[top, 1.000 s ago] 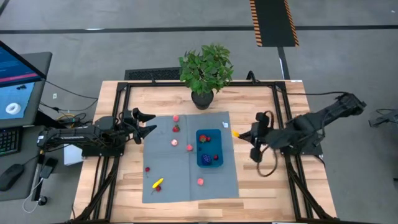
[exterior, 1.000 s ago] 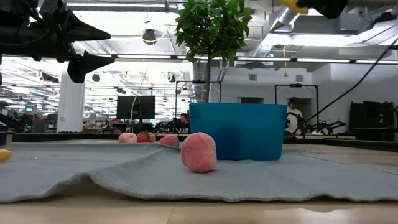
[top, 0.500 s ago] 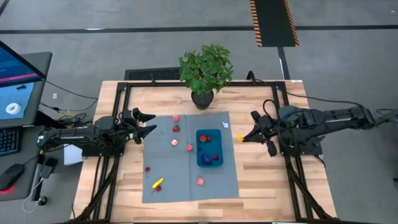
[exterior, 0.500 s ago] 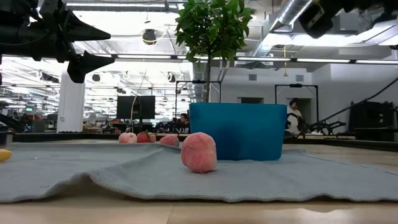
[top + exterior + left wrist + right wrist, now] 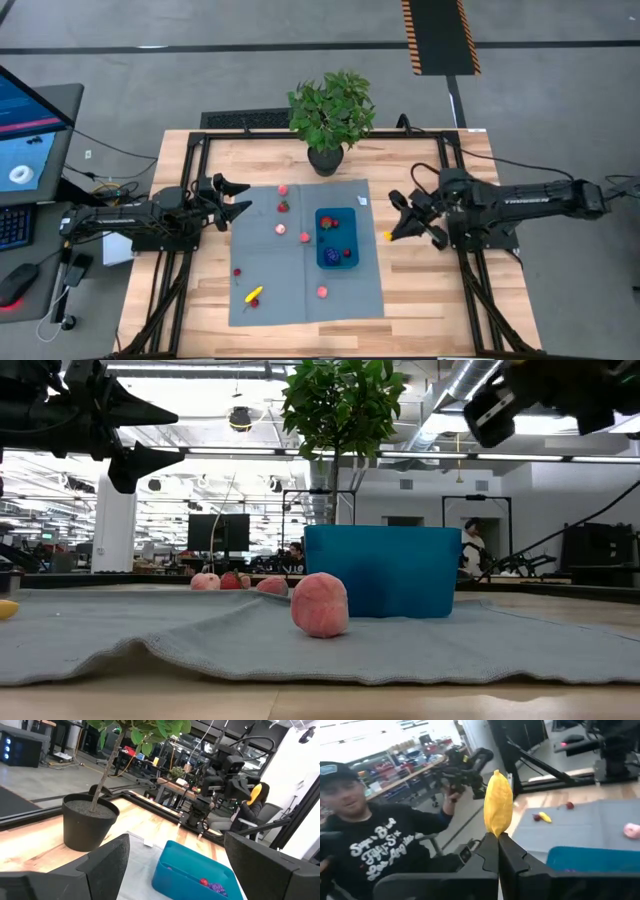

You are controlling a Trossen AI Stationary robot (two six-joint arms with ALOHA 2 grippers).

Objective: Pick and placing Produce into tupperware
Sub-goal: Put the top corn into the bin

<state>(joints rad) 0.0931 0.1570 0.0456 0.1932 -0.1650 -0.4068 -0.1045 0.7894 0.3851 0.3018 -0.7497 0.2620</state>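
The blue tupperware (image 5: 337, 238) rests on a grey mat (image 5: 270, 300) and holds three red pieces and a purple cluster (image 5: 331, 256). Loose produce lies on the mat: pink and red pieces (image 5: 281, 229) left of the tupperware, a yellow one (image 5: 254, 295) and a pink one (image 5: 320, 604) nearer the front. My right gripper (image 5: 391, 233) hangs above bare wood just right of the mat, shut on a small yellow piece (image 5: 498, 802). At the mat's left edge my left gripper (image 5: 240, 200) waits above the table, open, with nothing between its fingers (image 5: 100, 865). My right gripper pinches the yellow piece by one narrow end (image 5: 496, 833) between its two fingertips (image 5: 489, 851). The fingers lie about level and point toward the table's left side. The rest of the piece sticks out beyond the fingertips, lifted clear of the table.
A potted green plant (image 5: 330, 115) stands at the mat's far edge, behind the tupperware. A black metal frame (image 5: 440, 160) runs round the table top. A person in a dark shirt (image 5: 375, 845) sits beyond the table in the right wrist view. Bare wood (image 5: 420, 300) lies right of the mat.
My right gripper has gone a little toward the table's near edge with the yellow piece, while its arm has straightened and its fingers have tipped to about level. It has stayed shut on the piece.
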